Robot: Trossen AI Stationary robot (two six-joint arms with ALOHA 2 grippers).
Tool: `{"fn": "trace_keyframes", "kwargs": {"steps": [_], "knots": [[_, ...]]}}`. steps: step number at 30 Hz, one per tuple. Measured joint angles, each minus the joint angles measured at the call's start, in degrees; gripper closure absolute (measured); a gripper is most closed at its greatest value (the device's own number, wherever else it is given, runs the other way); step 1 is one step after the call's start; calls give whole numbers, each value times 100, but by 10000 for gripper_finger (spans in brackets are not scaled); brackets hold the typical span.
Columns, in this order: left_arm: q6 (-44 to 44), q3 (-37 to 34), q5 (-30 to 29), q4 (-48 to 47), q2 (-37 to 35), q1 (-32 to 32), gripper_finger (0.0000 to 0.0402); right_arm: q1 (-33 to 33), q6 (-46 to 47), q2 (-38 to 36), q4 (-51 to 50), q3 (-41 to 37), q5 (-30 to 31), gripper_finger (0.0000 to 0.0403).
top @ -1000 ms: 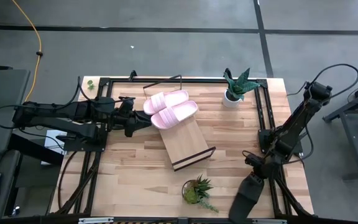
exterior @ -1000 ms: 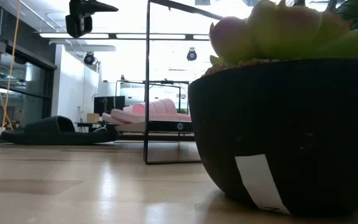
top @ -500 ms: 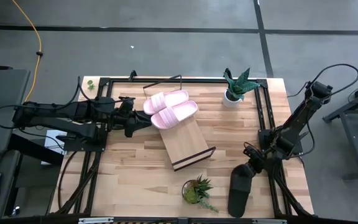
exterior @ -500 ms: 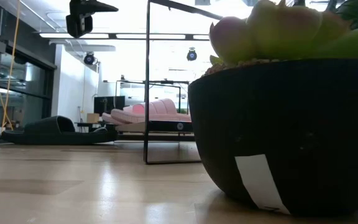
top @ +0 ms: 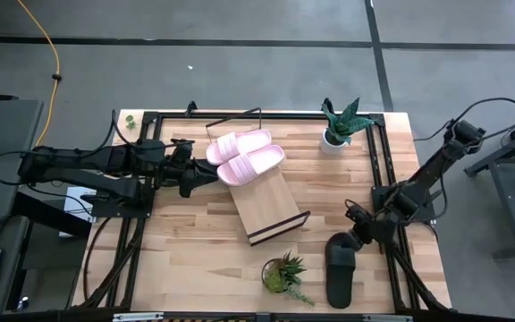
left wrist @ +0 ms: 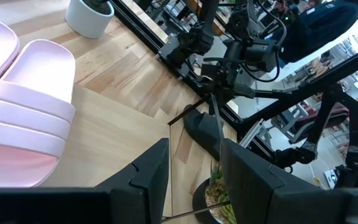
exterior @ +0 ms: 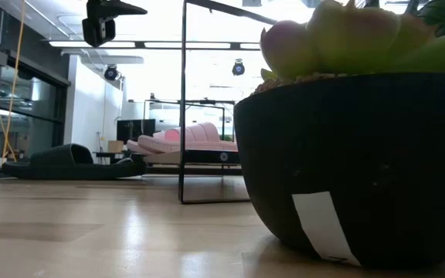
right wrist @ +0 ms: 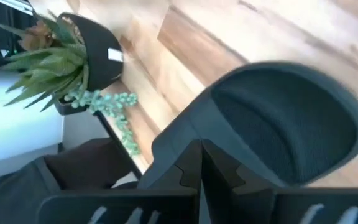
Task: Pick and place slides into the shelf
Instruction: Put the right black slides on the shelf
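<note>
Right gripper (top: pixel 358 234): I see fingers shut, empty, at a black rubber slide (top: pixel 341 271), long axis running front-to-back at the table's front right, beside a dark-potted green plant (top: pixel 283 272). Left gripper (top: pixel 206 173): fingers apart, empty, beside two pale pink slides (top: pixel 247 156) atop the slanted light-wood shelf (top: pixel 271 207).

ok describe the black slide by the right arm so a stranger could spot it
Start at the butcher-block table and go to its near right corner. The black slide lies there, right of the dark-potted plant, with the right gripper shut and empty at its end. It is the only dark sandal there; the shelf's pair is pink.
</note>
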Motion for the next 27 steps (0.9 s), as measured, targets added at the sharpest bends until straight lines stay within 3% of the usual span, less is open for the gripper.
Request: {"fn": "trace_keyframes", "kwargs": {"steps": [6, 17, 27], "knots": [[0, 0, 2, 0, 0, 0, 269, -314, -476, 2, 152, 0, -174, 387], [-1, 2, 48, -135, 0, 0, 269, -1068, -1124, 2, -208, 2, -1340, 274], [-66, 1, 48, -136, 0, 0, 269, -2144, -2366, 4, -293, -90, -2600, 261]]}}
